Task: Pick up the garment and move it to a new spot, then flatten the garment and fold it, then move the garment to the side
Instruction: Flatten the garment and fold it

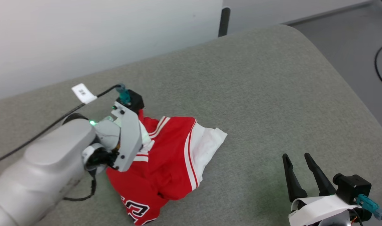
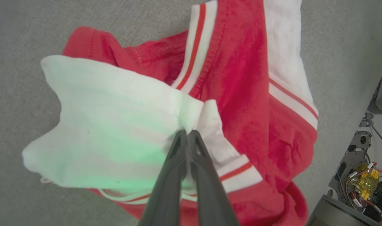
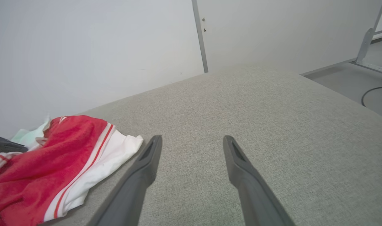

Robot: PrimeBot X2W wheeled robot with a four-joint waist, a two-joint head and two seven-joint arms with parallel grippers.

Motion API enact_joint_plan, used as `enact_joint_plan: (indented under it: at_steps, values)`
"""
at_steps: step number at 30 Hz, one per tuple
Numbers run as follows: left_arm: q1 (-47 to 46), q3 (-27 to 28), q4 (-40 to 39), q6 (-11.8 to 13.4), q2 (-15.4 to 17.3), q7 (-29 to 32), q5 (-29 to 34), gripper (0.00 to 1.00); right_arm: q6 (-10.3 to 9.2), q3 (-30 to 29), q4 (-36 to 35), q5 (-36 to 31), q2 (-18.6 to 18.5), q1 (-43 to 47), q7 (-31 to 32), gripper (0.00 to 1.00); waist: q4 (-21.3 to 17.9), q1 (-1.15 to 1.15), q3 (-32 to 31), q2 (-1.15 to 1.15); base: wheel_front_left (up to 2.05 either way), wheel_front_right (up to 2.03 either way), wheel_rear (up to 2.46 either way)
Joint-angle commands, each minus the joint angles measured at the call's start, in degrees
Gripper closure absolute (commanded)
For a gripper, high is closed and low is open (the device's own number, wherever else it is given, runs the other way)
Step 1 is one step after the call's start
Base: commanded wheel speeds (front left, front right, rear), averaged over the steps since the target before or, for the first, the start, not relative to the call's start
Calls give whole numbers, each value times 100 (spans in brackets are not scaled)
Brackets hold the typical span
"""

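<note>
The left gripper (image 2: pixel 188 133) is closed, its two dark fingers pressed together on a puckered fold of the garment's (image 2: pixel 241 94) white sleeve (image 2: pixel 115 125). The pinch sits just above the sleeve's red-and-white striped cuff (image 2: pixel 238 174). A green glow from the arm's light tints the white cloth beside the fingers.

In the head view the pale left forearm (image 1: pixel 46 163) reaches in from the lower left. Its wrist covers the near-left part of the garment (image 1: pixel 172 150), so the fingertips are hidden there.

The garment lies crumpled in a heap on a grey-green upholstered surface (image 1: pixel 257 94). Its red body is bunched, a second white sleeve (image 1: pixel 209 144) points towards the robot's right, and part of a black, white-outlined number (image 1: pixel 137 208) shows at the near edge.

The right gripper (image 1: pixel 296 155) hangs well apart from the heap, at the lower right, with its fingers spread wide and nothing between them. In its own wrist view the right gripper (image 3: pixel 192 139) hovers over bare upholstery, with the garment (image 3: pixel 37 163) off to the left.

A white wall (image 1: pixel 84 31) rises behind the surface, and a dark cable (image 1: pixel 379 69) lies on the grey floor (image 1: pixel 351 31) at the far right.
</note>
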Motion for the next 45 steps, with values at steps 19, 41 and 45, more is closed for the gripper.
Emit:
enact_joint_plan:
  at_steps: [19, 41, 45]
  values:
    - [743, 124, -843, 412, 1054, -325, -153, 61, 1, -112, -215, -114, 4, 134, 178, 0, 641, 0, -245, 0, 0, 0, 0]
    - [438, 295, 73, 767, 674, -1043, 272, 0, 1, -97, -429, -277, 3, 303, 426, 0, 725, 0, -514, 0, 0, 0, 0]
    - [329, 291, 271, 810, 651, -983, 324, 0, 1, -97, -466, -245, 4, 305, 416, 0, 606, 0, -366, 0, 0, 0, 0]
